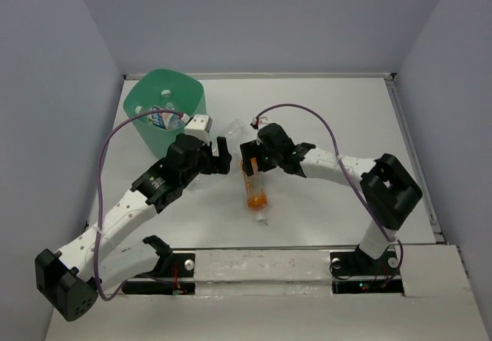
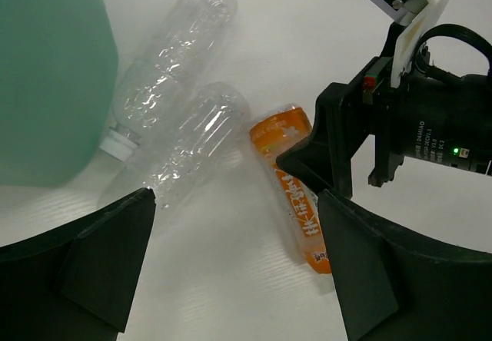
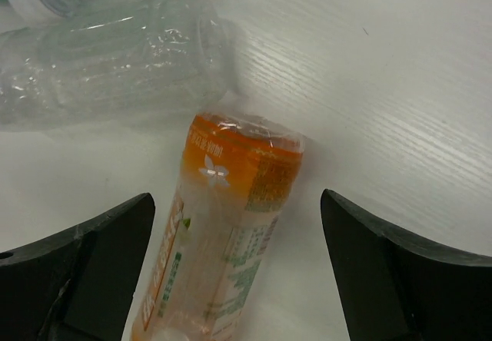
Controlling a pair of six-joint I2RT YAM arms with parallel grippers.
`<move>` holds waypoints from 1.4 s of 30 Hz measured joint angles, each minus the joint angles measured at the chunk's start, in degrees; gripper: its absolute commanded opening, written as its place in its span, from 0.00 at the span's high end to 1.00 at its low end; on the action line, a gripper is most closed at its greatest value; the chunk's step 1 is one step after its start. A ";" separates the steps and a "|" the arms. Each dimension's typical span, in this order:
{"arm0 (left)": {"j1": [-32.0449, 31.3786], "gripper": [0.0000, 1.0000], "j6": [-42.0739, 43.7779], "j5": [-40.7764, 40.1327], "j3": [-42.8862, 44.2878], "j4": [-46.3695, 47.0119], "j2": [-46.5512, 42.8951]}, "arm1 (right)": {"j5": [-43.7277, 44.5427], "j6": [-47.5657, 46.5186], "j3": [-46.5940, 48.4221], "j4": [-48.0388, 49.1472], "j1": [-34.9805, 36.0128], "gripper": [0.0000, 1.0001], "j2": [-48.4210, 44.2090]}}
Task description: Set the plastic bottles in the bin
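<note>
The mint-green bin [image 1: 142,118] stands at the far left with bottles [image 1: 166,115] inside, one blue-labelled. An orange bottle [image 1: 256,193] lies on the table in the middle. It also shows in the left wrist view [image 2: 296,180] and the right wrist view [image 3: 231,210]. Two clear bottles [image 2: 196,141] [image 2: 169,53] lie beside the bin [image 2: 46,72]. My right gripper [image 1: 252,166] is open over the orange bottle, its jaws either side of it [image 3: 237,203]. My left gripper [image 1: 221,157] is open and empty above bare table [image 2: 234,203], close to the right gripper [image 2: 361,137].
The white table [image 1: 346,110] has a raised rim at the back and right. Grey walls close in three sides. The two wrists are nearly touching in the middle, and each arm trails a purple cable [image 1: 115,137].
</note>
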 measured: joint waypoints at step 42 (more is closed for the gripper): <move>-0.44 0.01 0.96 -22.97 -0.61 11.98 -38.86 | -7.82 -0.96 73.61 16.13 2.16 0.62 26.51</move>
